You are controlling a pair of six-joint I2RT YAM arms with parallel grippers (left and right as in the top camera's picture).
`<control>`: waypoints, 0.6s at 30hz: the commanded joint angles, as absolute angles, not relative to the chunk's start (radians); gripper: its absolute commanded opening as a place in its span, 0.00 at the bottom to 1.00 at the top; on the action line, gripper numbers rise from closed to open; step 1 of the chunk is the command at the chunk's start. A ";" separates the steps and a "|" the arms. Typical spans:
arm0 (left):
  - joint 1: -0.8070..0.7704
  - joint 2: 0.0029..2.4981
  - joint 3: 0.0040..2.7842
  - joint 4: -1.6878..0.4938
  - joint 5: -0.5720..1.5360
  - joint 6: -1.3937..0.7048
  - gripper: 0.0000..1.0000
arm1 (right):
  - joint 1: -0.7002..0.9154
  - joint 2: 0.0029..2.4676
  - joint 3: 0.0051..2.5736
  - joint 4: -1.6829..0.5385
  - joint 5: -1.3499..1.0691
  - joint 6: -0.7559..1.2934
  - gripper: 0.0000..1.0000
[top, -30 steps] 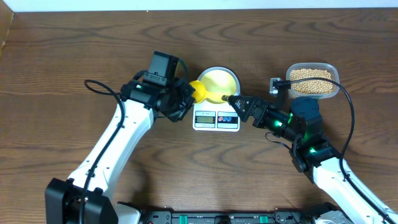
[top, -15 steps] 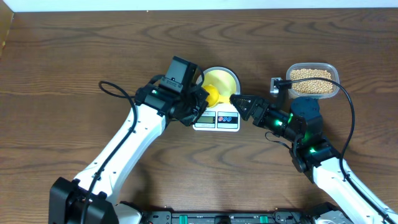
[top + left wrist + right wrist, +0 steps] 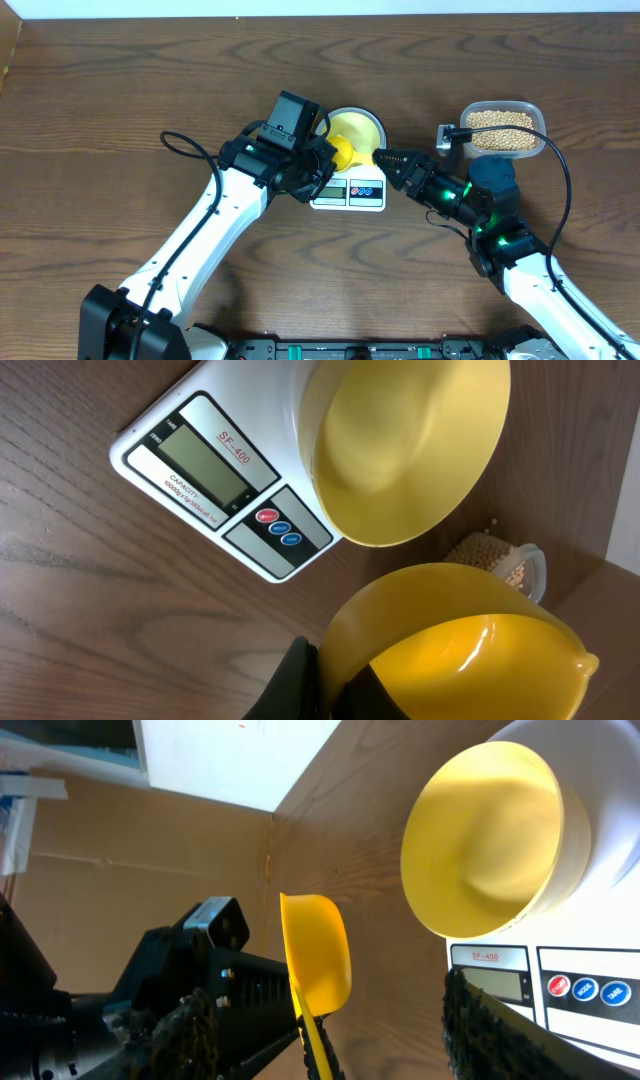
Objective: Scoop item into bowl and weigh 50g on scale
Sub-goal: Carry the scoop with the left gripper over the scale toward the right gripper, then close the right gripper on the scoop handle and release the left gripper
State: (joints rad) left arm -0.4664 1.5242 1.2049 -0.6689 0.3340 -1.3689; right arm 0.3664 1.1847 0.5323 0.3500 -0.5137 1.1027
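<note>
- My left hand [image 3: 323, 160] is clamped on the yellow plastic scoop [image 3: 315, 955], holding it over the edge of the white flat digital scale [image 3: 348, 192].
- The scoop's long axis runs from 9 to 3 o'clock in the overhead view, with the handle towards my right hand [image 3: 381, 158].
- My right hand's jaws stand apart on either side of the handle and, as far as I can tell, are not yet touching it. It is the nearer hand to take the scoop.
- The small tan beans [image 3: 500, 122] fill the clear plastic container [image 3: 530, 142] at 2 o'clock from my right hand, well apart on the brown wooden worktop [image 3: 120, 90].
- The pale-yellow round bowl [image 3: 355, 128] sits empty on the scale at 11 o'clock, just beside my right hand. I judge it is the thing I might clip.
</note>
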 commanded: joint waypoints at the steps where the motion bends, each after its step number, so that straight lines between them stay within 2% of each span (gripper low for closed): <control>1: -0.468 1.517 1.223 -0.667 0.317 -1.398 0.08 | 0.375 1.187 0.555 0.353 -0.496 1.141 0.68; 11: -0.488 1.517 1.223 -0.667 0.316 -1.401 0.08 | 0.414 1.187 0.555 0.378 -0.458 1.159 0.65; 18: -0.493 1.517 1.223 -0.668 0.317 -1.401 0.08 | 0.417 1.190 0.555 0.378 -0.450 1.158 0.53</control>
